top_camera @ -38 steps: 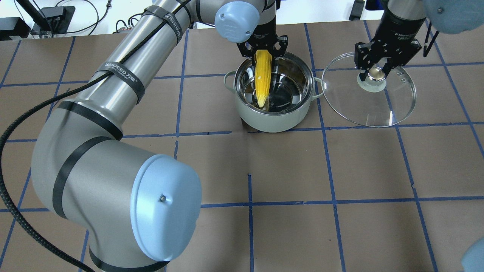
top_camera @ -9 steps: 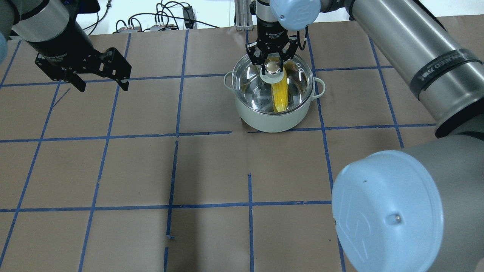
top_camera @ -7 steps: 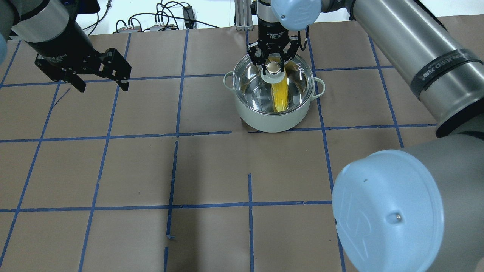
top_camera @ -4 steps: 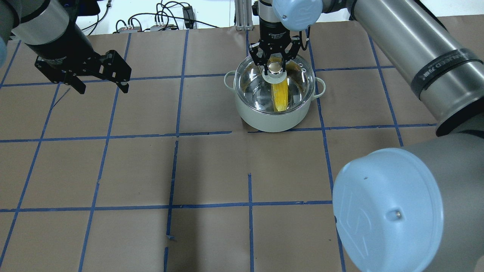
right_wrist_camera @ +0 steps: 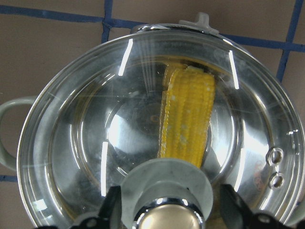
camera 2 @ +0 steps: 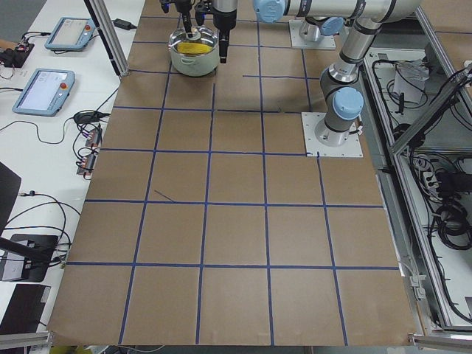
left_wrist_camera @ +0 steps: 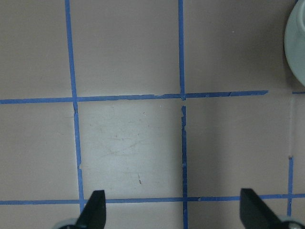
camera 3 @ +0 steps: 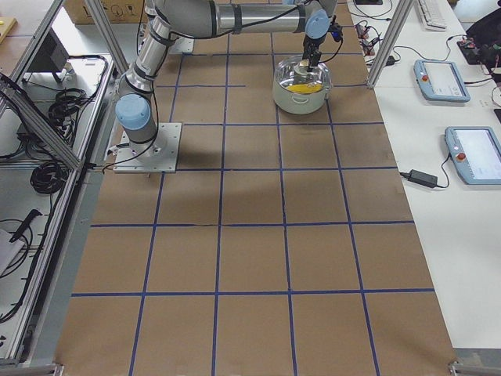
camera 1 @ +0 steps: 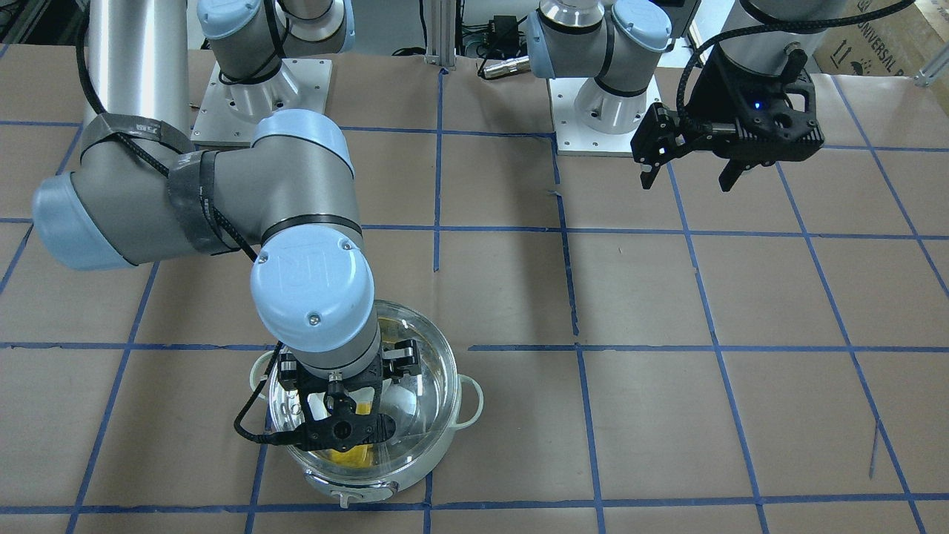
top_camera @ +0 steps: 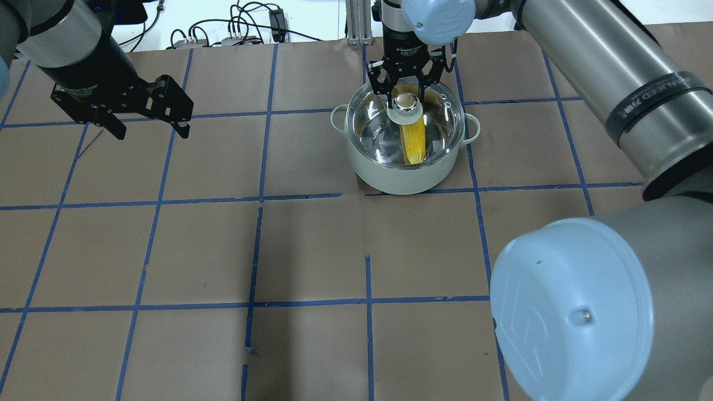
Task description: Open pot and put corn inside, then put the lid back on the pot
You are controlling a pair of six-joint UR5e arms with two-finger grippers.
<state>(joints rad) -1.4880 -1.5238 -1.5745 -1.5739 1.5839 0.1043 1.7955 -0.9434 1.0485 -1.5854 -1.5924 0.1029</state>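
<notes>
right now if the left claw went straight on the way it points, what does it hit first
Most likely the bare table paper: the left claw points down at it, open, the pot off to one side.

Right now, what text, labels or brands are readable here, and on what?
"UNIVERSAL R", cut off: cardboard box, front-facing view's top right corner.
"NJEED", start hidden: black strap on the right arm.
"UR" logo, embossed: right arm's blue joint cap.
White print above the right claw and left claw: too small to read.
Nothing readable on the pot.
</notes>
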